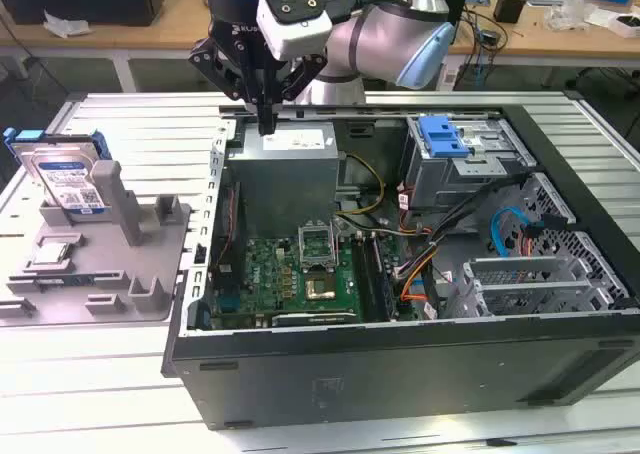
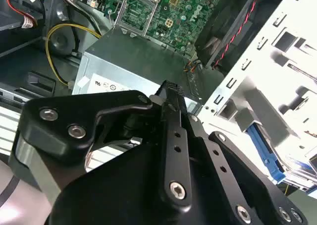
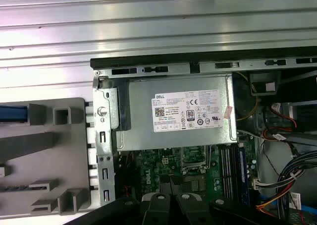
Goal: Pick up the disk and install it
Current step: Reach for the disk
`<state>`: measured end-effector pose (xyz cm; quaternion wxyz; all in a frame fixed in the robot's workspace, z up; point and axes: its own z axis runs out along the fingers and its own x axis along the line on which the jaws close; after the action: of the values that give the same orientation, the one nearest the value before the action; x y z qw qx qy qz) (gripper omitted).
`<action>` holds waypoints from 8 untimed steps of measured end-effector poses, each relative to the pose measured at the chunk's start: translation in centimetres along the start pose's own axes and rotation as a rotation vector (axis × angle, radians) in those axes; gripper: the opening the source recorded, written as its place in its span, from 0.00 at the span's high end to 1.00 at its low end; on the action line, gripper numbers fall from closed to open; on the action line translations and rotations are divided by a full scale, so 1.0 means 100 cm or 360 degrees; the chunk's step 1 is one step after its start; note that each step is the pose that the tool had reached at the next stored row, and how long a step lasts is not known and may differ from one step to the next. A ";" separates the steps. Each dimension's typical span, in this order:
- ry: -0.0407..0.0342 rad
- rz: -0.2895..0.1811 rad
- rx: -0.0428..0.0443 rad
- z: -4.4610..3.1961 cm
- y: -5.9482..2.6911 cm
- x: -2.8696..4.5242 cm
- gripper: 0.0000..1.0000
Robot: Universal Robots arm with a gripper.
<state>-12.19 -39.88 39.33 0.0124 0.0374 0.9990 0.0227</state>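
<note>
The disk [image 1: 68, 179] is a silver hard drive with a white-and-blue label in a blue frame. It stands tilted on the grey fixture [image 1: 100, 264] at the exterior view's left, outside the computer case. A blue edge [image 3: 12, 113] of its frame shows in the first wrist view. My gripper [image 1: 266, 124] hangs over the case's back left corner, right above the grey power supply [image 1: 290, 144], well apart from the disk. Its black fingers [image 2: 171, 131] are pressed together, shut with nothing between them.
The open black computer case [image 1: 400, 374] holds a green motherboard [image 1: 300, 269], loose cables [image 1: 420, 264] and a drive cage with a blue latch [image 1: 445, 139]. A small square chip [image 1: 55, 257] lies on the fixture. A ribbed metal table [image 1: 90, 394] surrounds everything.
</note>
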 end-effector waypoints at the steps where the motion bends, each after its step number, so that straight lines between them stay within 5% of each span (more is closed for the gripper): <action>1: 0.0000 0.0000 0.0000 0.0000 0.0000 0.0000 0.89; 8: 0.0000 0.0000 0.0000 0.0000 -0.0001 0.0001 0.89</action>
<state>-12.20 -39.89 39.33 0.0124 0.0373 0.9990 0.0228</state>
